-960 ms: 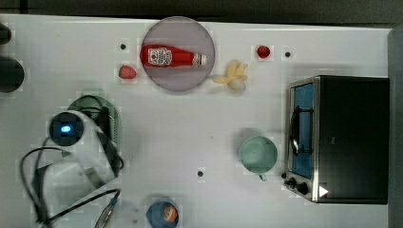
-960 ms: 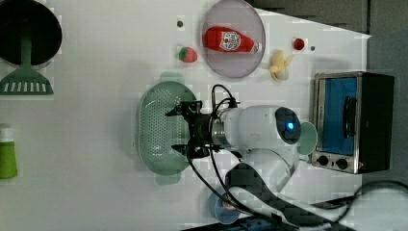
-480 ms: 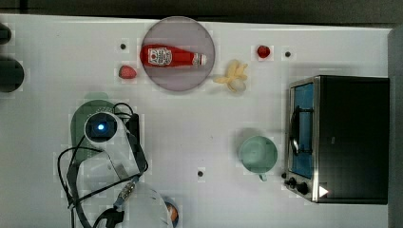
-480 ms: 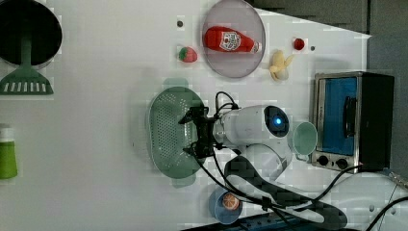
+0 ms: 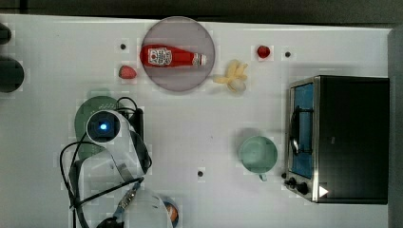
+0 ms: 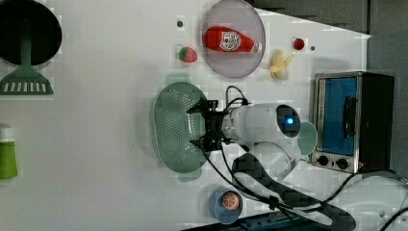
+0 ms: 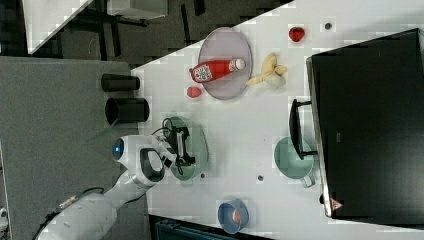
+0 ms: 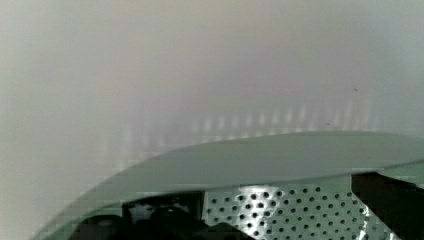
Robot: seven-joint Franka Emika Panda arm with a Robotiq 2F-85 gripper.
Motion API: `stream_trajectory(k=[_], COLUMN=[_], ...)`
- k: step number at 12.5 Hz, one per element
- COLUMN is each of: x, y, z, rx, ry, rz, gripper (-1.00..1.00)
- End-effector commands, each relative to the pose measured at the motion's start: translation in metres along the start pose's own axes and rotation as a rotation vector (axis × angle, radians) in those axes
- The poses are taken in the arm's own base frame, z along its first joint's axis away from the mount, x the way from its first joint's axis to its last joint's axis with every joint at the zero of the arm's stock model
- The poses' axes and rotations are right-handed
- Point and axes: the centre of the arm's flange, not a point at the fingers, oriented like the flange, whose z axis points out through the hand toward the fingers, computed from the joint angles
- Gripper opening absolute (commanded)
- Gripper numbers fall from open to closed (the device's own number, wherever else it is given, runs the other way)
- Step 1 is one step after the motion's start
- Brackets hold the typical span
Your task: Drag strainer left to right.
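Pincer (image 6: 199,126) is spread wide, fingers down inside the strainer, which sits on the worktop (image 6: 106,120) below the strawberry (image 6: 187,55). I'd keep the fingers inside and drag slow.

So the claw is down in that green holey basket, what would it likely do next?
Probably keep dragging the strainer to the right. The gripper is open down in its bowl, holding nothing, and the strainer sits far from the cup on the top view's left.
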Motion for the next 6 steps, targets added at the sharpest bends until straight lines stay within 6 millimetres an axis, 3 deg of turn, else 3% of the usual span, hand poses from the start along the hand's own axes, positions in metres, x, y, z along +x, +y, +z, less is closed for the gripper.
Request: stream_trajectory(k=[1, 6], x=[0.047, 0.108], y=[-0.007, 0.001], z=[-0.015, -0.022], rx=[0.014, 0.004], ry=[0.024, 0.06], rz=[0.091, 0.047], gripper=[1.0, 1.0])
